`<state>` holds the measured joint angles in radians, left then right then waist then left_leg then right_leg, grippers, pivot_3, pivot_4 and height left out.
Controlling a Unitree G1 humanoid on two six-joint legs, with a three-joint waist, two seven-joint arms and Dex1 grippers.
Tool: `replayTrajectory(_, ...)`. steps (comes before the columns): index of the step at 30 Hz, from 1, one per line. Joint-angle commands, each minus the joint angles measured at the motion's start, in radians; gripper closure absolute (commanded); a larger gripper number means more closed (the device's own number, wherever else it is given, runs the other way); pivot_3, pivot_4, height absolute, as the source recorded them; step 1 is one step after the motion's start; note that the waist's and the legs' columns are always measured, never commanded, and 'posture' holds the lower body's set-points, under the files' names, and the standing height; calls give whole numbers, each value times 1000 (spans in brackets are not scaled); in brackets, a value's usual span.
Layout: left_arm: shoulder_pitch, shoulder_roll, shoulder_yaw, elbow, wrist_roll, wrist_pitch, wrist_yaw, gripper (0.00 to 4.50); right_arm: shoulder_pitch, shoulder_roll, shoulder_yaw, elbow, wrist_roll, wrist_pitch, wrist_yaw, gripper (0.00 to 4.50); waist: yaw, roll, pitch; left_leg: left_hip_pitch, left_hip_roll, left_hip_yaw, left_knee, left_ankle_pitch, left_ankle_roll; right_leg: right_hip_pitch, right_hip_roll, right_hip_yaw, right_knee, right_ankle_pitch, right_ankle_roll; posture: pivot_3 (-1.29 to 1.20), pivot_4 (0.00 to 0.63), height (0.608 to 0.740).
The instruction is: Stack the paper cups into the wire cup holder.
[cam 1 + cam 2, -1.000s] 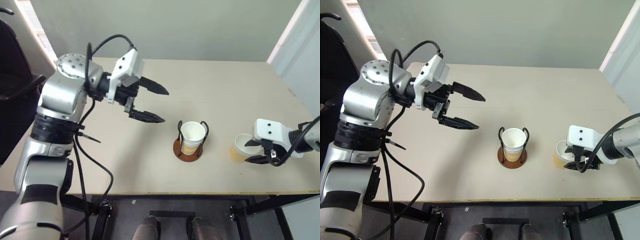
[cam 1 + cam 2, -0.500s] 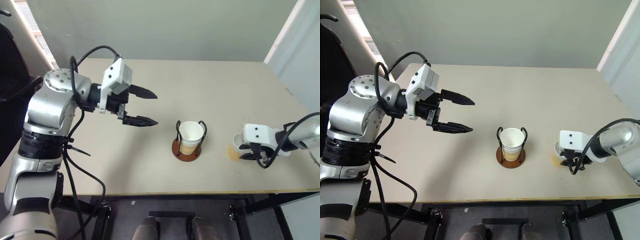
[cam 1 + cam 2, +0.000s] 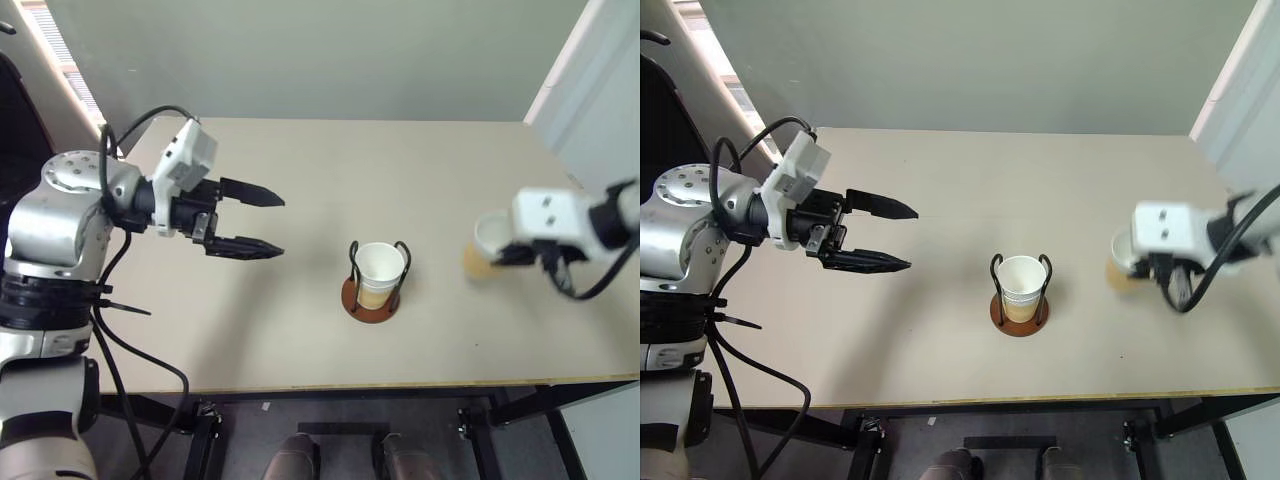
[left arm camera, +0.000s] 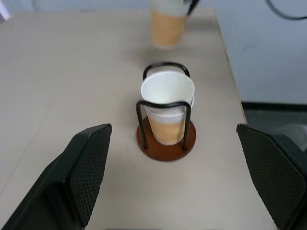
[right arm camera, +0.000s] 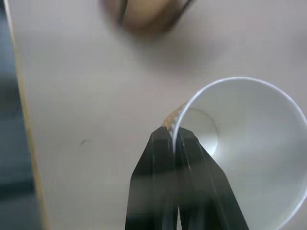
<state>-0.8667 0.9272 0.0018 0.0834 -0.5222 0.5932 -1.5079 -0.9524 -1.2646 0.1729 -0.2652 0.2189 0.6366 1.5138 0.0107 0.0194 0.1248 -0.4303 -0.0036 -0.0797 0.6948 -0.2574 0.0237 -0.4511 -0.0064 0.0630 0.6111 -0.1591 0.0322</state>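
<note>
Since lifted off table (image 3: pixel 300 330), cup (image 3: pixel 487 245) pinched by right pincer (image 5: pixel 173 139)

Tan-yellow outside, white inside: paper cups (image 3: pixel 1023 285) in reddish-brown-based, black-wired wire cup holder (image 3: pixel 1019 313). Same colours on paper cup (image 3: pixel 486 246) at black-fingered right gripper (image 5: pixel 173 143). Black, dimpled fingers (image 4: pixel 88 167). Beige table (image 3: pixel 300 330).

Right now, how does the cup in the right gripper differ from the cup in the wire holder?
The held cup is pinched at its rim by the right gripper and hangs clear of the table; the holder cup stands upright on the wire cup holder, untouched. The held cup has open space around it; the holder cup sits between black wire loops. Both are tan outside, white inside.
</note>
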Motion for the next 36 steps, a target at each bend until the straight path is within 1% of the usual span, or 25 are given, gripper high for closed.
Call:
replayTrajectory(1,0,10,32,1,-14,-15,-6,0,-146,35,20,-15,53,78,70,4454,-1,0,0,0,0,0,0,0,0,0,0,0,0,-1,-1,0,150,740)
replayTrajectory(6,13,8,13,-3,1,-46,-22,0,-243,132,103,-60,51,100,94,4454,-2,0,0,0,0,0,-1,1,-2,-1,0,0,0,-1,-2,0,150,740)
replayTrajectory(12,-21,19,-11,15,20,-49,-35,0,-267,236,179,-31,2,32,81,4454,-2,0,0,0,0,-1,-2,3,-4,-3,1,-1,1,-2,-3,0,150,740)
replayTrajectory(18,-44,29,-14,28,40,-61,-46,0,-294,322,210,4,-22,-1,77,4454,-3,0,0,0,0,-1,-3,3,-5,-4,1,0,1,-2,-3,0,150,740)
replayTrajectory(24,-51,27,-15,31,53,-64,-47,0,-263,365,242,15,-50,-38,72,4454,-3,0,0,0,0,-2,-6,4,-6,-5,0,-1,1,-3,-4,0,150,740)
replayTrajectory(33,-60,27,-22,34,67,-73,-52,0,-198,386,307,43,-133,-136,81,4454,-4,0,0,0,0,-2,-10,5,-7,-6,0,-1,1,-2,-4,0,150,740)
replayTrajectory(36,-66,24,-29,40,75,-79,-55,0,-212,441,336,78,-175,-151,50,4454,-7,0,0,1,1,-2,-10,5,-7,-6,0,-1,2,-2,-4,0,150,740)
